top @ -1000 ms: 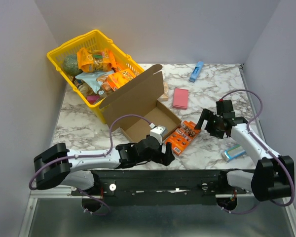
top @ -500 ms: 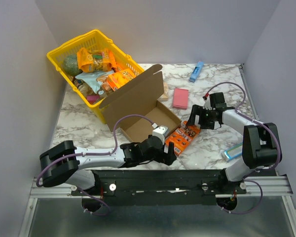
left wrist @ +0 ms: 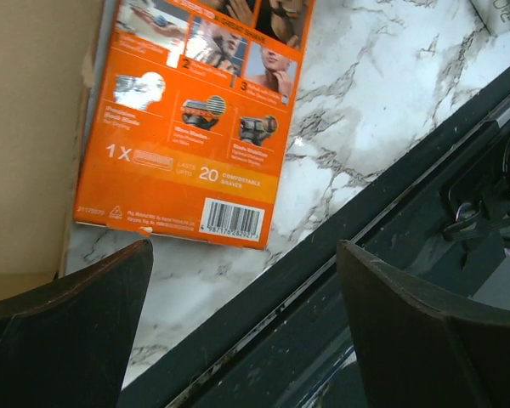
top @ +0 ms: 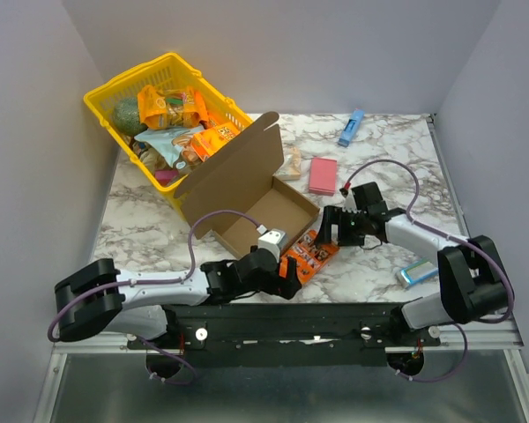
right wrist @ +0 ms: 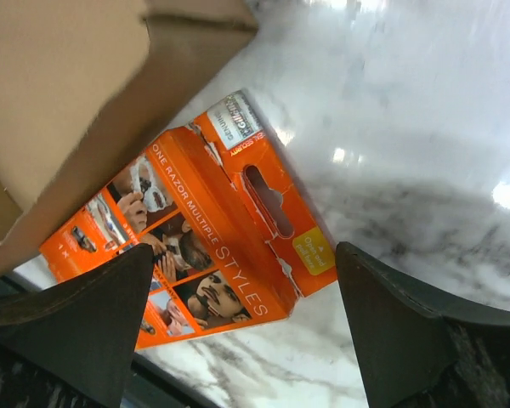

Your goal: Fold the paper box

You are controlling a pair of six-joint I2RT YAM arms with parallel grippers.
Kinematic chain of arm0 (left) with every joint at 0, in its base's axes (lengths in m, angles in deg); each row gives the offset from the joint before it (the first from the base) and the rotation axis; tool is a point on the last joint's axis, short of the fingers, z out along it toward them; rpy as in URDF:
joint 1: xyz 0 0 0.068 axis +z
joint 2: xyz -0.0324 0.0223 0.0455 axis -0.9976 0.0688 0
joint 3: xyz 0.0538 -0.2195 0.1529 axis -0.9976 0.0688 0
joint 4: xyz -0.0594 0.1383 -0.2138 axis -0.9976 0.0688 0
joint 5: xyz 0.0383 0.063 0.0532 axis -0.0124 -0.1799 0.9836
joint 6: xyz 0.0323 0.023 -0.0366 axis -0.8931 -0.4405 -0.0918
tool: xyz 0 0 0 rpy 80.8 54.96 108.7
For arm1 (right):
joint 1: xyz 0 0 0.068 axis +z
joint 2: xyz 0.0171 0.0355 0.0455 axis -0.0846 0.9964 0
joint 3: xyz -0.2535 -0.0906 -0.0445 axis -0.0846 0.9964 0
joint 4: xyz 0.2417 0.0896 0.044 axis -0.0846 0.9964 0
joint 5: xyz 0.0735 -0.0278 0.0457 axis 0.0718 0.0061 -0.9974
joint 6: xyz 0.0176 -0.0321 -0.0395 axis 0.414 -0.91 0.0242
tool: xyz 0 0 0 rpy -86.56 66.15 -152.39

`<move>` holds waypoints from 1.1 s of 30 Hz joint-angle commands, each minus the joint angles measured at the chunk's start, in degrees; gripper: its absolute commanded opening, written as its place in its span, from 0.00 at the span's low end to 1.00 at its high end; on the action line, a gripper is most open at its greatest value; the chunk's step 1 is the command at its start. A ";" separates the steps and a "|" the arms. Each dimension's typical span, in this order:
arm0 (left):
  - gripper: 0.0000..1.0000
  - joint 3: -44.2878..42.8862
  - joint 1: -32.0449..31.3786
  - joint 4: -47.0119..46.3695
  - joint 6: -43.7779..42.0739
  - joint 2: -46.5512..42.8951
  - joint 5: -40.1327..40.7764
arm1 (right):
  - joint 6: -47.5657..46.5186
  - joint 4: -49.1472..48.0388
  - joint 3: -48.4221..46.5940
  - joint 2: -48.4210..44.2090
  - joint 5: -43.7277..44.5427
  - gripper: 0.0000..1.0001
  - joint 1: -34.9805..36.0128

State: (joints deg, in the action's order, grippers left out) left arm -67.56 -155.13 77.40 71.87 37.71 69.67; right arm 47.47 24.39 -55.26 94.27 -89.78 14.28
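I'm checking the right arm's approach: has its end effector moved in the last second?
Yes. The right end effector has swung left, from right of the pink pad to below it, near the paper box.

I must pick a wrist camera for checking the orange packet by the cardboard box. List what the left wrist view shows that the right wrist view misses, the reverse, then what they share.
Left wrist only: the orange razor packet's barcode end and the black frame rail. Right wrist only: the packet's hang-hole tab. Both: the packet lying on the marble table beside the paper box, with the left gripper and right gripper open, holding nothing.
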 commanded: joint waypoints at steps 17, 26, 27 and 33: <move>0.90 10.85 0.17 10.23 6.67 -18.08 2.99 | 3.44 14.41 -1.04 -6.62 6.45 1.00 0.90; 0.75 12.26 0.17 4.95 6.58 -14.40 1.50 | 2.99 5.53 5.10 0.06 -6.39 0.96 1.34; 0.73 12.35 0.09 3.56 6.50 -13.95 1.41 | 3.43 4.39 6.50 0.24 -6.92 0.96 1.78; 0.60 12.52 0.08 2.31 6.58 -10.61 0.53 | 6.07 -0.27 9.59 2.35 -11.31 0.95 2.83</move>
State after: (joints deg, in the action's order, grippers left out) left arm -55.60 -155.13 81.95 78.06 25.30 70.57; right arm 52.96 24.59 -50.69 91.82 -99.38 15.79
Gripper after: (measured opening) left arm 0.634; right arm 0.953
